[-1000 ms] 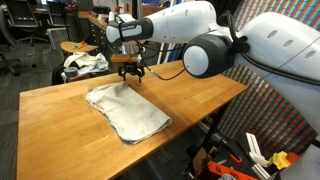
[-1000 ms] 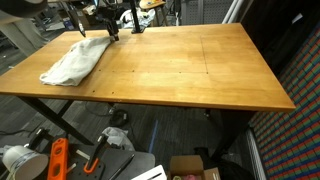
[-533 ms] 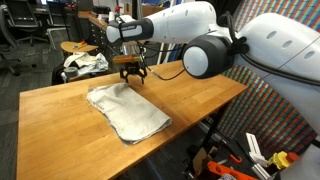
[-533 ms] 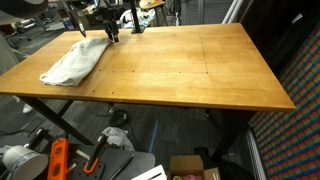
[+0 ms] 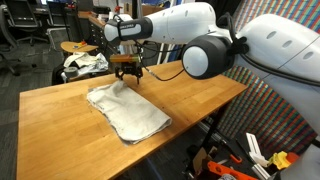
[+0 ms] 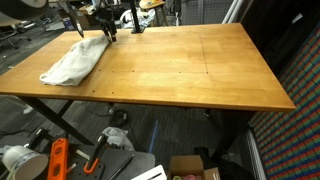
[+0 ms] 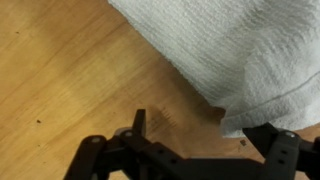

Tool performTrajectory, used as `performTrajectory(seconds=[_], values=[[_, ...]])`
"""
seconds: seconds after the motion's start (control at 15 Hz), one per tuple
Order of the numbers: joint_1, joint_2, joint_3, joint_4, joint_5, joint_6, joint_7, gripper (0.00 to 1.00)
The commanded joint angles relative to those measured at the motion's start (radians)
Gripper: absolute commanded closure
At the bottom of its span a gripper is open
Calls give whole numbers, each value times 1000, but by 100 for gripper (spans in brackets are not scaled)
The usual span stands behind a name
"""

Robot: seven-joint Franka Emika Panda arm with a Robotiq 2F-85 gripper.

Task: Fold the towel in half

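Note:
A white towel lies crumpled and partly doubled over on the wooden table. It also shows in an exterior view near the table's far left corner, and fills the upper right of the wrist view. My gripper hangs just over the towel's far corner. In the wrist view the gripper is open and empty. Bare wood lies between the fingers, and the towel's corner sits by the right finger.
A chair with white cloth stands behind the table. Below the table are orange tools and a cardboard box. The table's right half is bare wood.
The gripper has shifted very slightly at the towel's far corner. The towel has not moved.

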Motion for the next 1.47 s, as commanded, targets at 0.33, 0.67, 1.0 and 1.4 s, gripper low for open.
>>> performTrajectory(seconds=[0.33, 0.67, 1.0, 1.4], values=[[-26, -13, 51, 38, 51, 39, -58, 0], [-34, -13, 85, 23, 88, 45, -101, 0], [-25, 0, 76, 18, 71, 101, -91, 0], [-9, -1, 40, -15, 28, 83, -64, 0]])
